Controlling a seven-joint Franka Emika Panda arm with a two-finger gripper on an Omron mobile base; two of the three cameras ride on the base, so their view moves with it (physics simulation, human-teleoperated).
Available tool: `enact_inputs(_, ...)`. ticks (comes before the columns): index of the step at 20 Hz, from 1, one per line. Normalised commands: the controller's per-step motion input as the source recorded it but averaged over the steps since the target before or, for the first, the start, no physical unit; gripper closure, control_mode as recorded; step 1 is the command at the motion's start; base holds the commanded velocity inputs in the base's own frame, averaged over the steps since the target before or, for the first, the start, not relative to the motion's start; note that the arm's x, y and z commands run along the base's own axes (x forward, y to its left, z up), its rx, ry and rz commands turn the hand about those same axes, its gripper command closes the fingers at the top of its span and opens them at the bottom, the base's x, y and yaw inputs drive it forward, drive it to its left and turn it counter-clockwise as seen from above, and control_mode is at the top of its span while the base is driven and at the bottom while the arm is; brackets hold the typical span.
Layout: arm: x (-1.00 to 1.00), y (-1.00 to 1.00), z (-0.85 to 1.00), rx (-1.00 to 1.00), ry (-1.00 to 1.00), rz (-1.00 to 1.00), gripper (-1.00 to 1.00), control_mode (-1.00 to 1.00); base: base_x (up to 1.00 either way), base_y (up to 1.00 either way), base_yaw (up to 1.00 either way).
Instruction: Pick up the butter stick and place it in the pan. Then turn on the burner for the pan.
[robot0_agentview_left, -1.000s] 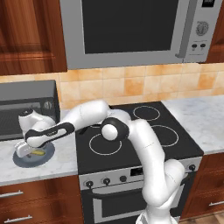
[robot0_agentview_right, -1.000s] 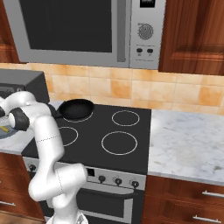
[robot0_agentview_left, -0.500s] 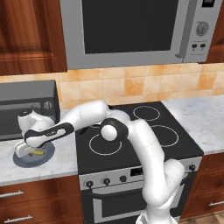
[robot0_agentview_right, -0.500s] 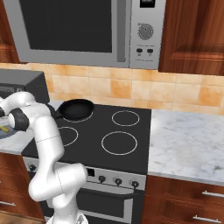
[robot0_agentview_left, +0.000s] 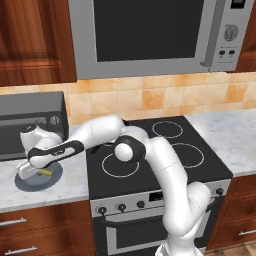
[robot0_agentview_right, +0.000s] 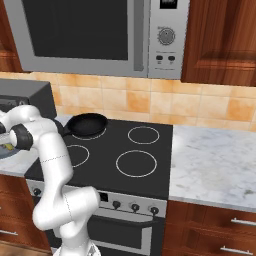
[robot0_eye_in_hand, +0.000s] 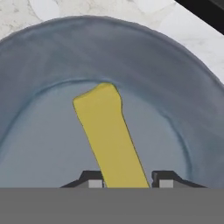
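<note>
Yellow butter stick on blue-grey plate near desk's left edge, near end cut off between jaws; grip unclear. Pan behind arm.

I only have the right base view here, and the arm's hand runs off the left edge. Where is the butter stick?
Observer: In the hand view, the butter stick lies flat on the blue-grey plate.
Operator: Where are the jaws?
Observer: One on each side of the stick's near end, close against it. I cannot tell whether they press it.
Operator: And where is that plate?
Observer: On the marble counter left of the cooktop, in front of the toaster oven.
</note>
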Motion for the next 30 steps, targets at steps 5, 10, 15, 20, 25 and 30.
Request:
enact_inputs(5,0.0,0.01,-0.14,0.0,0.02,0.02,1.0,-1.0,0.0,0.0,0.0)
enact_inputs(10,0.0,0.0,0.0,0.0,0.02,0.0,1.0,-1.0,0.0,0.0,0.0)
enact_inputs(15,-0.1,-0.01,0.07,0.0,0.0,0.0,1.0,-1.0,0.0,0.0,0.0)
enact_inputs(20,-0.18,-0.09,0.29,0.01,0.0,0.0,1.0,-1.0,0.0,0.0,0.0)
enact_inputs(25,-0.17,-0.25,0.32,0.02,0.0,0.0,1.0,-1.0,0.0,0.0,0.0)
enact_inputs(30,-0.36,-0.57,0.23,0.0,0.0,0.0,1.0,-1.0,0.0,0.0,0.0)
